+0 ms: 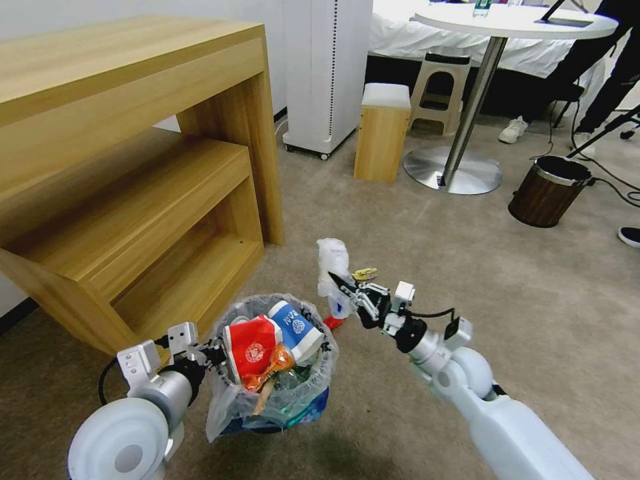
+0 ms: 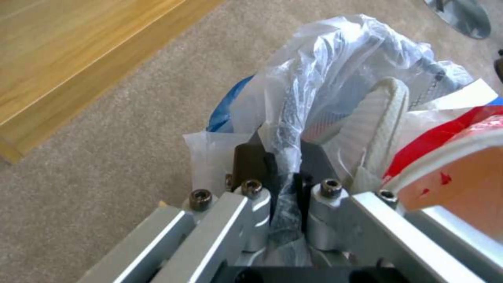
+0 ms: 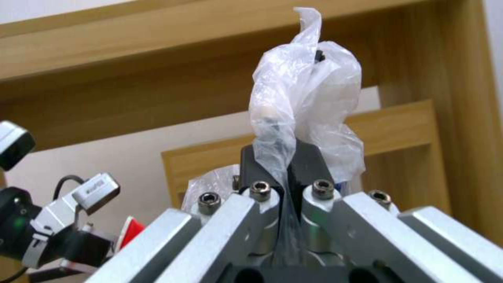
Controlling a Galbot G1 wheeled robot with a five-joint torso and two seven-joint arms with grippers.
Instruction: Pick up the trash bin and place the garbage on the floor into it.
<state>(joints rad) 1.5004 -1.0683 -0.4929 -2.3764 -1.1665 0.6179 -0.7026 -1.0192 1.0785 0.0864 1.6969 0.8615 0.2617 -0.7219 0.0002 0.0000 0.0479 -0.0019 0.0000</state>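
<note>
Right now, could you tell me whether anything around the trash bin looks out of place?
Yes. The trash bin is overfilled: paper cups stick up above its rim. The left tool pinches its rim through the crinkled plastic liner. The right tool is shut on a clear plastic wrapper held beside the bin, not in it.

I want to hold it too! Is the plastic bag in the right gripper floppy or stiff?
Probably floppy: the bag crumples and twists where the right gripper pinches it. Likely light too, held by only that small pinch.
</note>
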